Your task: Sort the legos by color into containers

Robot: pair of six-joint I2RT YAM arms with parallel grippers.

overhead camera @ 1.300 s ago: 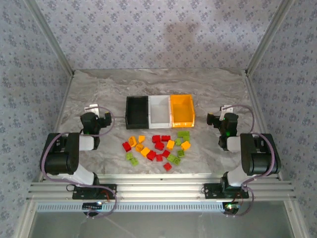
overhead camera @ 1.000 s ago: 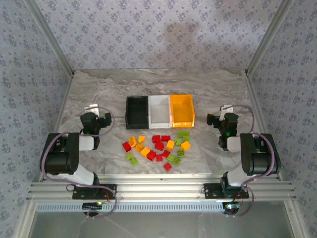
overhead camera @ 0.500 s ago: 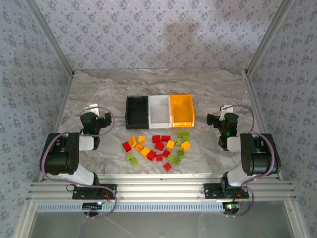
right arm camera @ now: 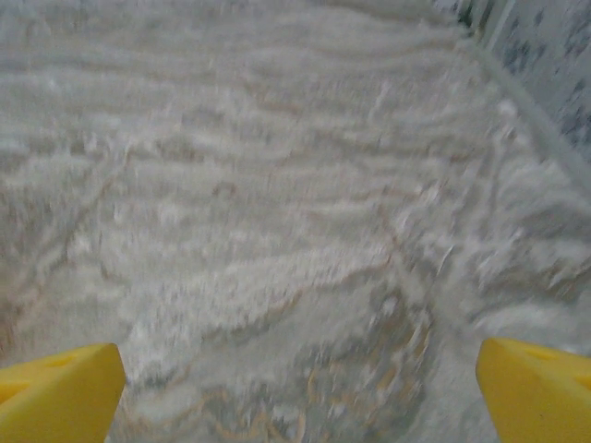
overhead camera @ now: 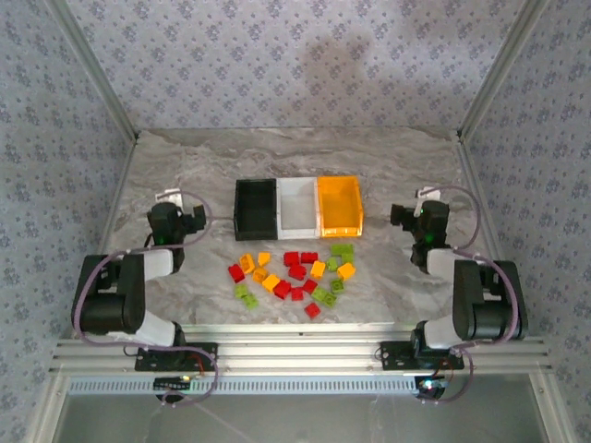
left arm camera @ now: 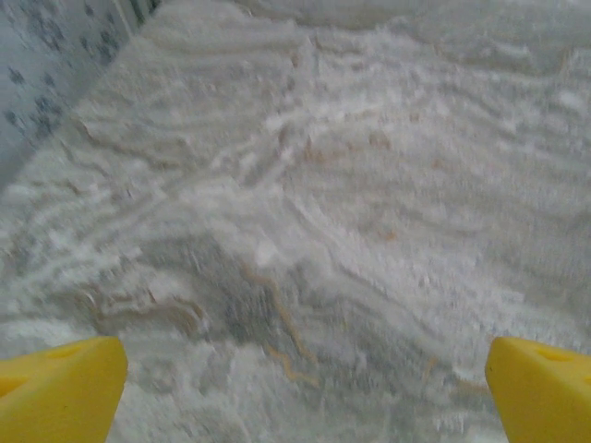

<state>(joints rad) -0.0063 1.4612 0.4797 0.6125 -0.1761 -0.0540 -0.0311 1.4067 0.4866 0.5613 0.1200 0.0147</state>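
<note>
The legos (overhead camera: 295, 272), small red, orange-yellow and lime green bricks, lie scattered on the marble table in front of the containers. The containers are joined in a row: black (overhead camera: 255, 209), white (overhead camera: 296, 207), orange (overhead camera: 339, 204). All three look empty. My left gripper (overhead camera: 170, 197) hovers left of the black bin, open, its yellow fingertips (left arm camera: 57, 389) far apart over bare marble. My right gripper (overhead camera: 428, 195) sits right of the orange bin, also open, with its yellow fingertips (right arm camera: 55, 392) wide and nothing between them.
Aluminium frame posts and patterned walls bound the table (overhead camera: 194, 157) on the left, right and back. The wall edge (left arm camera: 55, 74) runs close to the left gripper, and the right wall edge (right arm camera: 545, 101) close to the right one.
Both arms have shifted a little toward the back of the table, and both wrist views are blurred by motion. The legos and bins have not moved.
</note>
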